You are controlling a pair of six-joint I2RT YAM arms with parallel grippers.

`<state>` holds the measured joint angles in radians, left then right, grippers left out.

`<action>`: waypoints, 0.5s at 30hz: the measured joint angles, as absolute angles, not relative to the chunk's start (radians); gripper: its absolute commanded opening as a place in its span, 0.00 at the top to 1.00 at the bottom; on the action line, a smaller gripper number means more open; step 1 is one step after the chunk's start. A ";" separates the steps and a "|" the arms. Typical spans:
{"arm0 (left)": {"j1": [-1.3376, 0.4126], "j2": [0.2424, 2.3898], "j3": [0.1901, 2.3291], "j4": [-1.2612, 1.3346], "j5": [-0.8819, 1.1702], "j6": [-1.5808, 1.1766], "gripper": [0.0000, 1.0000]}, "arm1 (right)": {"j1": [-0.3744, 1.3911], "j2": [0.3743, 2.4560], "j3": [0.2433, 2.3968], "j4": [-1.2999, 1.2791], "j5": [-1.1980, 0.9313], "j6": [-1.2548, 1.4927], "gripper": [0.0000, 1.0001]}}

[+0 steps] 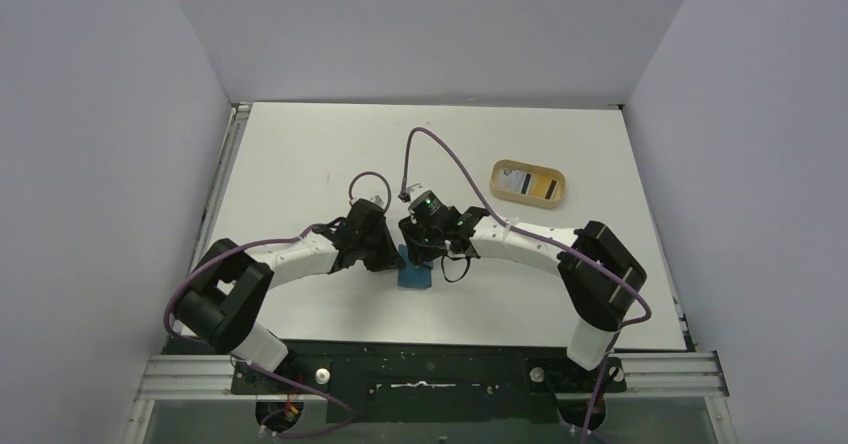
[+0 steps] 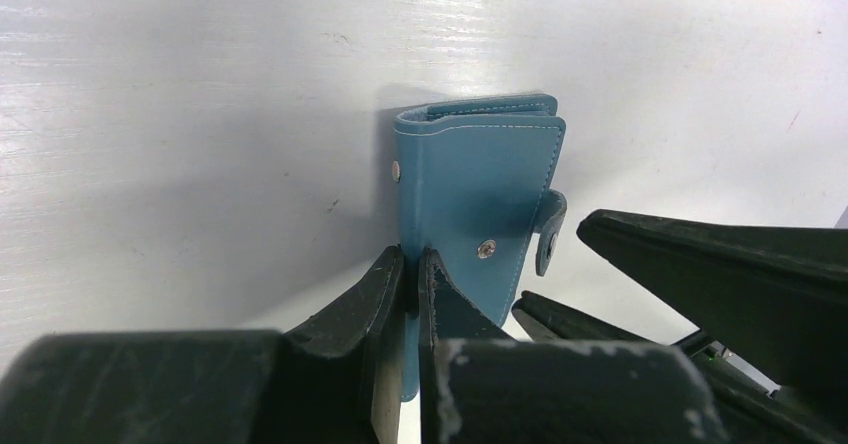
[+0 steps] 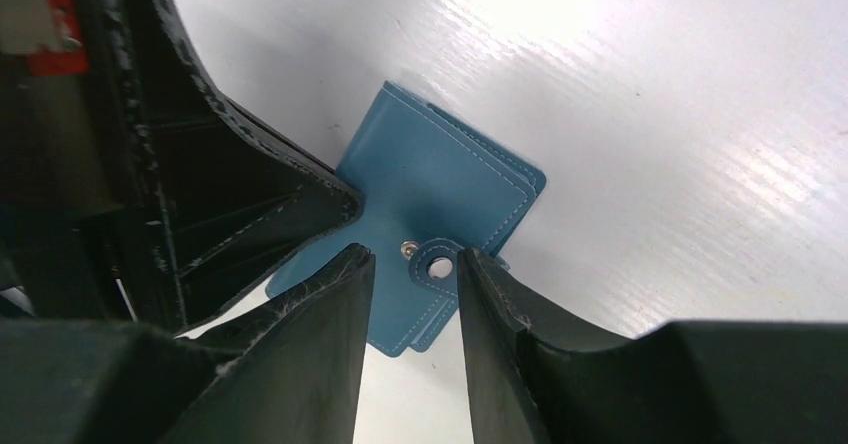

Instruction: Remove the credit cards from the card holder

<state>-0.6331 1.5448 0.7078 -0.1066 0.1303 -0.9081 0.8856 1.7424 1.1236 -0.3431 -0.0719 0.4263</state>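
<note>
The card holder (image 2: 470, 194) is a smooth teal-blue leather-like wallet with pale stitching along its edges and a small metal stud on its face. It is folded shut but unfastened, its short rounded snap tab (image 3: 437, 267) hanging loose. It sits at the near centre of the matte white table (image 1: 300, 164), between my two arms. My left gripper (image 2: 412, 284) is clamped on one edge of it, the scuffed black fingers pinched nearly together over the leather. My right gripper (image 3: 415, 264) is closing, its jaws apart on either side of the snap tab; I cannot tell whether either finger touches it. Both arms bend inward, wrists angled down over the holder. Well apart, towards the far right, a tan rounded tray (image 1: 556, 192) holds a pale credit card (image 1: 522, 181) with a dark stripe.
</note>
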 measured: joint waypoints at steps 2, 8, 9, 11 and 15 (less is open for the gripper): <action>-0.633 1.545 0.708 -0.107 0.130 -0.908 1.00 | 0.893 1.742 1.138 -0.353 -0.059 0.421 0.64; -0.633 1.545 0.708 -0.107 0.130 -0.907 1.00 | 0.905 1.744 1.150 -0.369 -0.028 0.407 0.65; -0.633 1.545 0.708 -0.108 0.131 -0.907 1.00 | 0.905 1.745 1.150 -0.375 -0.022 0.406 0.66; -0.633 1.545 0.708 -0.109 0.131 -0.906 1.00 | 0.908 1.747 1.151 -0.387 -0.008 0.403 0.66; -0.634 1.545 0.711 -0.113 0.131 -0.905 1.00 | 0.913 1.748 1.161 -0.416 0.019 0.398 0.66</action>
